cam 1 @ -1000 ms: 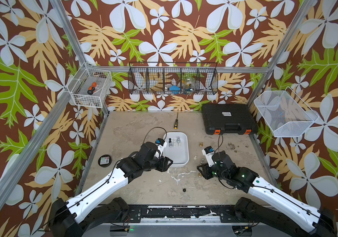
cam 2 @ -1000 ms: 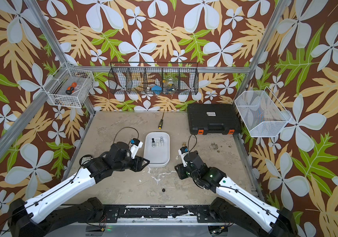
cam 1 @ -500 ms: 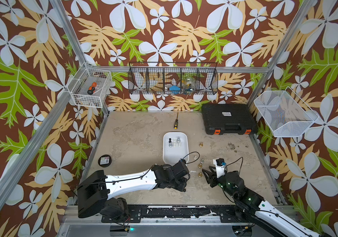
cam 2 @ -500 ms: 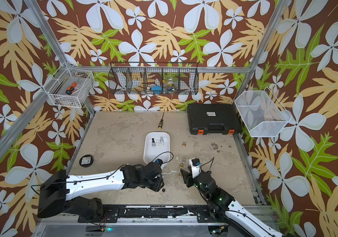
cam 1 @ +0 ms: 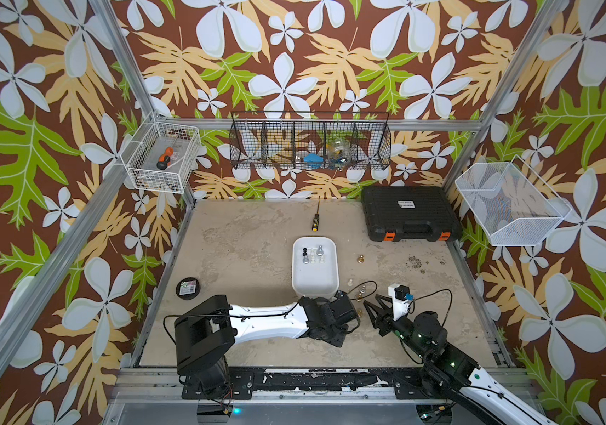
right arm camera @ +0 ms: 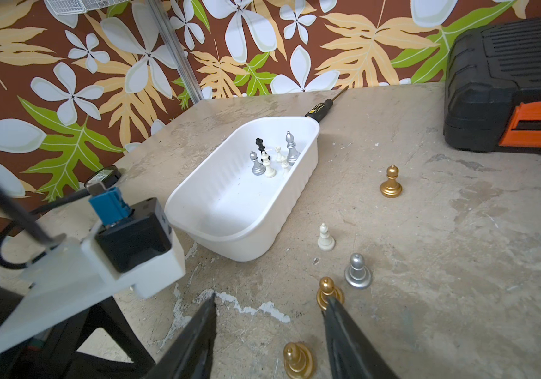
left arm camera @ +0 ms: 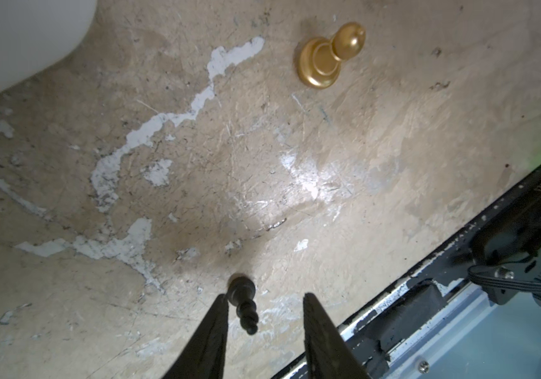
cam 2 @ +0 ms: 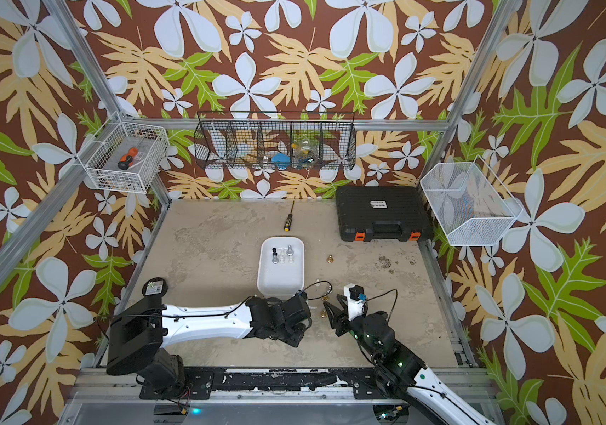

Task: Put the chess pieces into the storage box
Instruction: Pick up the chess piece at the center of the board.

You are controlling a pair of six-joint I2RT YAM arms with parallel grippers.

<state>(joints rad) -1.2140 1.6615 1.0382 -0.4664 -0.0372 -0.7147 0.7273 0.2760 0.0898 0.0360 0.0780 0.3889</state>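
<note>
In the left wrist view my left gripper (left arm camera: 264, 297) is open low over the table, and a small black chess piece (left arm camera: 243, 303) stands between its fingers, touching one of them. A gold pawn (left arm camera: 325, 57) stands farther off. In the right wrist view my right gripper (right arm camera: 270, 298) is open; a gold pawn (right arm camera: 298, 361) stands between its fingers. Another gold pawn (right arm camera: 327, 290) sits just past one fingertip, with a silver pawn (right arm camera: 357, 271) and a white piece (right arm camera: 325, 238) beyond. The white storage box (cam 1: 315, 285) holds several silver, white and black pieces (right arm camera: 269, 157).
A lone gold piece (cam 1: 360, 259) stands right of the box. The yellow-tipped screwdriver (cam 1: 315, 220) lies behind the box, and the black case (cam 1: 410, 213) sits at the back right. A round black disc (cam 1: 188, 288) lies at the left. The front metal rail (left arm camera: 426, 295) runs close by my left gripper.
My left arm pulled back from beside the box toward the table's front. My left gripper came down around the black piece with its jaws narrowing. My right gripper opened wider by the gold pawns.
</note>
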